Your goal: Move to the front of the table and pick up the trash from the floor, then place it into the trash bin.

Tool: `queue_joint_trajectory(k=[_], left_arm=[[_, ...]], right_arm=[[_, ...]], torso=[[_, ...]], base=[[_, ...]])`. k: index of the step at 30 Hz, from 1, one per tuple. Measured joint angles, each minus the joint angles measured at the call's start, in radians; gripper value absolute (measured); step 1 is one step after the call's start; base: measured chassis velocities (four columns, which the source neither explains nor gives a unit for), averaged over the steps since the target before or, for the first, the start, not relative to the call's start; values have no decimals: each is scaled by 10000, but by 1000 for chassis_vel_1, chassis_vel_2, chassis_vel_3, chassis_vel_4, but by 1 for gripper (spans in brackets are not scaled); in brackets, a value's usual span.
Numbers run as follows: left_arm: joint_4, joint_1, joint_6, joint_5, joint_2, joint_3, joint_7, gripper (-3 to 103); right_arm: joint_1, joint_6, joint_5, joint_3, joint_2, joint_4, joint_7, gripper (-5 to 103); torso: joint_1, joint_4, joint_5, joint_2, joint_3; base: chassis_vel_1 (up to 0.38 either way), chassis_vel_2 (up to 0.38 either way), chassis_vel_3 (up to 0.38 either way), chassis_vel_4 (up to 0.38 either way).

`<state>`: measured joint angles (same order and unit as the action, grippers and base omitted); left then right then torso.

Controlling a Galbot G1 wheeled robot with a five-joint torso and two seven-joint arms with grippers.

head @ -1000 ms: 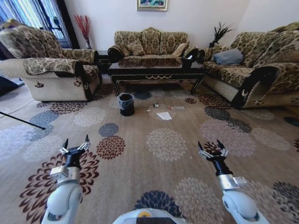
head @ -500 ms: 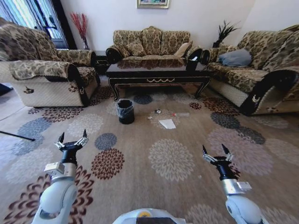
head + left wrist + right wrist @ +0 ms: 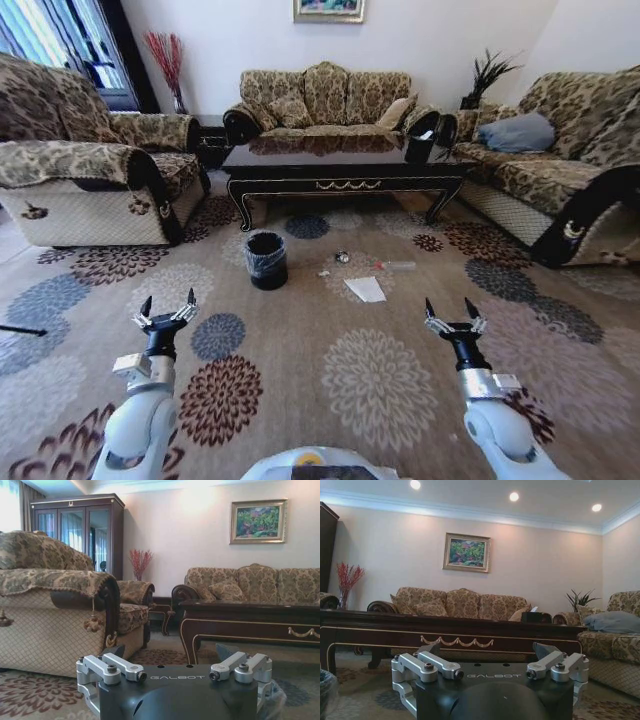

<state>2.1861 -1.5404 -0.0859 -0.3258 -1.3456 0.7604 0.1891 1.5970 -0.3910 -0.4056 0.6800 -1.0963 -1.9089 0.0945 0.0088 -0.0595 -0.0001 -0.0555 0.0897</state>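
Observation:
The dark glossy table (image 3: 340,161) with gold trim stands ahead, in front of the middle sofa; it also fills the right part of the left wrist view (image 3: 260,622) and spans the right wrist view (image 3: 445,630). On the flowered carpet floor (image 3: 300,330) before it lies the trash: a flat white paper sheet (image 3: 365,289), a small silvery wad (image 3: 342,257) and tiny white scraps (image 3: 324,272). The black trash bin (image 3: 266,259) with a shiny liner stands left of the litter. My left gripper (image 3: 167,309) and right gripper (image 3: 452,311) are both open and empty, held low over the carpet well short of the trash.
Patterned sofas flank the table: one at left (image 3: 90,170), one behind (image 3: 325,100), one at right (image 3: 570,160) with a blue cushion (image 3: 517,132). A small black box (image 3: 422,146) sits on the table's right end. A dark cabinet (image 3: 80,535) stands at the back left.
The whole view has shifted: the table, bin and litter now sit nearer and lower in the view, so the camera has moved forward. Both arms keep the same open pose.

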Motion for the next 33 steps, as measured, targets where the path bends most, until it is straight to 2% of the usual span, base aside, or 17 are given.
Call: queue_joint_trajectory(k=[12, 33], left_arm=[[-71, 1, 12, -80, 136, -14, -10, 100], [960, -607, 109, 13, -105, 163, -112, 100]], right_arm=[[-3, 13, 67, 13, 85, 183, -1, 100], [33, -215, 43, 213, 97, 70, -63, 100]], torso=[[1, -1, -3, -2, 4], [1, 0, 1, -6, 5]], base=[[-268, 265, 266, -268], [-250, 248, 259, -256]])
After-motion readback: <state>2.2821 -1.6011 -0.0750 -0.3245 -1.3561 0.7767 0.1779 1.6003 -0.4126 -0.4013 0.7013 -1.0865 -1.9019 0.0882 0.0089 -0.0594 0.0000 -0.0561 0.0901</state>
